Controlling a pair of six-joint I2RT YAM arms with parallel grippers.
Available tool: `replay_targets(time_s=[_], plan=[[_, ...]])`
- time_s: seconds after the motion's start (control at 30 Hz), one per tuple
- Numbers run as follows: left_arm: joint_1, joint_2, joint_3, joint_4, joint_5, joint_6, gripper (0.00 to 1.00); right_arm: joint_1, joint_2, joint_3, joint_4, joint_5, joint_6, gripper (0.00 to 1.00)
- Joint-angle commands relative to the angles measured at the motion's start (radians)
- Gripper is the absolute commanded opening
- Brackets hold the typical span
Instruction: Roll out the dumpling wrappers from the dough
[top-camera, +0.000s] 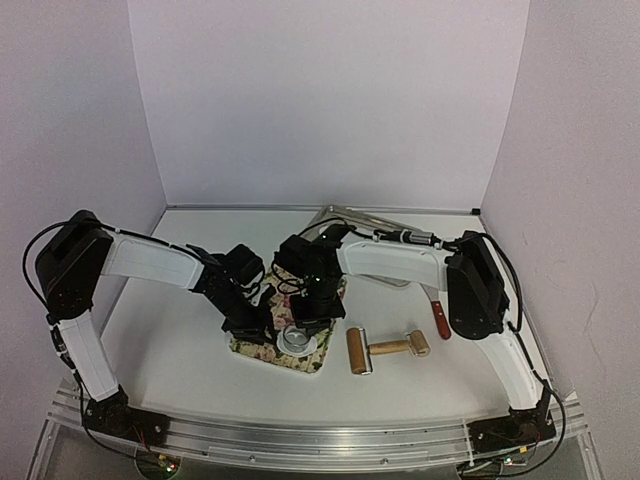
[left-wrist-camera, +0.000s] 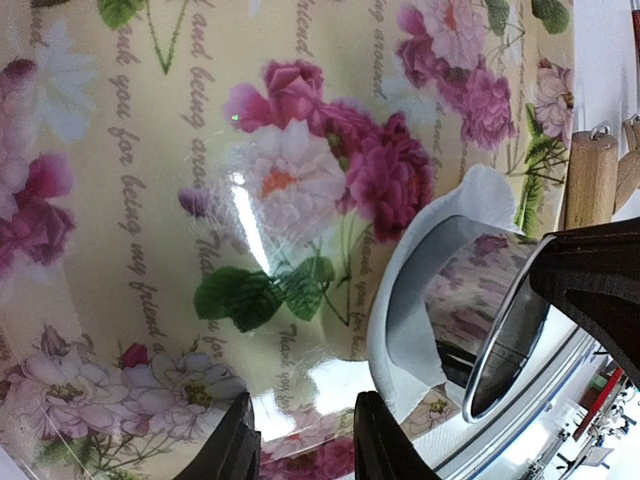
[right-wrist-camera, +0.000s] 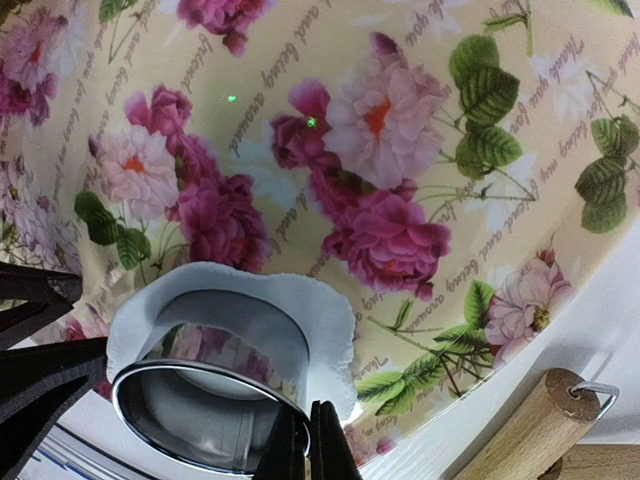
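cutting is the step i read here: my right gripper (right-wrist-camera: 307, 440) has its jaws pinched together on the rim of the ring cutter (right-wrist-camera: 240, 330), which stands on the dough sheet (right-wrist-camera: 325, 320) on the floral mat (right-wrist-camera: 420, 150). my left gripper (left-wrist-camera: 305, 440) hovers just beside, jaws apart and empty. no loose dumpling wrappers show; any disc is hidden inside the ring. next i'd lift the ring straight up while the left pins the sheet.

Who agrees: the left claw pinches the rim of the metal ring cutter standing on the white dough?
Wrong claw: the right claw pinches the rim of the metal ring cutter standing on the white dough, as the right wrist view shows.
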Motion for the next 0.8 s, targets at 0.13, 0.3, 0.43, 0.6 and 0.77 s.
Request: replay_targets(time_s=[0.13, 0.3, 0.43, 0.6, 0.77], plan=[[0.003, -0.033, 0.015, 0.036, 0.010, -0.015, 0.44, 0.000, 0.105, -0.015, -0.076, 0.111, -0.013, 0.00], [0.003, -0.082, 0.010, 0.028, -0.023, -0.052, 0.43, 0.003, 0.111, -0.003, -0.083, 0.113, -0.014, 0.00], [0.003, -0.109, -0.005, 0.054, -0.009, -0.075, 0.43, 0.003, 0.115, 0.006, -0.091, 0.114, -0.013, 0.00], [0.003, -0.065, 0.001, 0.042, 0.016, -0.065, 0.45, 0.005, 0.123, 0.022, -0.097, 0.116, -0.013, 0.00], [0.003, 0.001, 0.024, 0.022, 0.029, -0.055, 0.40, 0.005, 0.131, 0.035, -0.103, 0.116, -0.014, 0.00]])
